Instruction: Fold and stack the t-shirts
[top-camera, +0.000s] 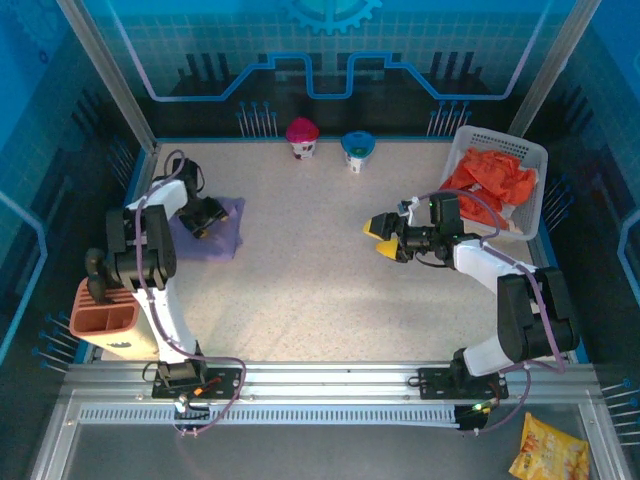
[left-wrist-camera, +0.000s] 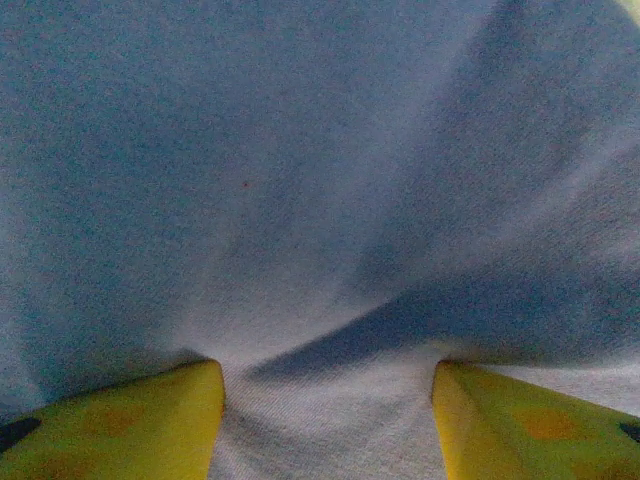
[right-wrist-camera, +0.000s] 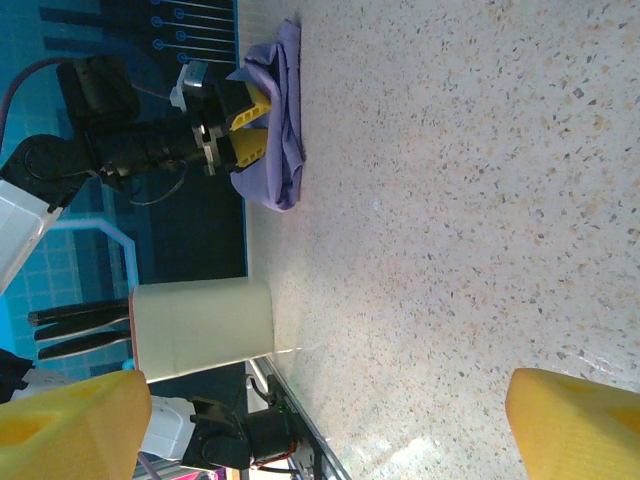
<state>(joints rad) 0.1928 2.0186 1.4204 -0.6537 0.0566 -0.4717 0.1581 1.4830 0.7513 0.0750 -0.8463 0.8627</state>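
Note:
A folded lavender t-shirt (top-camera: 222, 232) lies at the table's left side. My left gripper (top-camera: 205, 215) is down on it, and its yellow fingers (left-wrist-camera: 130, 425) stand apart, partly open, with the lavender cloth (left-wrist-camera: 320, 200) in folds between and beyond them. Crumpled orange-red t-shirts (top-camera: 490, 180) fill the white basket (top-camera: 535, 160) at the back right. My right gripper (top-camera: 385, 237) hovers over the table's middle right, pointing left, open with nothing between its fingertips (right-wrist-camera: 575, 425). The right wrist view looks across bare table to the lavender t-shirt (right-wrist-camera: 285, 110) and the left gripper (right-wrist-camera: 245, 125).
A pink-lidded cup (top-camera: 302, 138) and a blue-lidded cup (top-camera: 357, 150) stand at the back edge. An orange-brown holder with cream sides (top-camera: 105, 318) (right-wrist-camera: 200, 325) sits at the near left. A yellow snack bag (top-camera: 548, 450) lies off the table at the near right.

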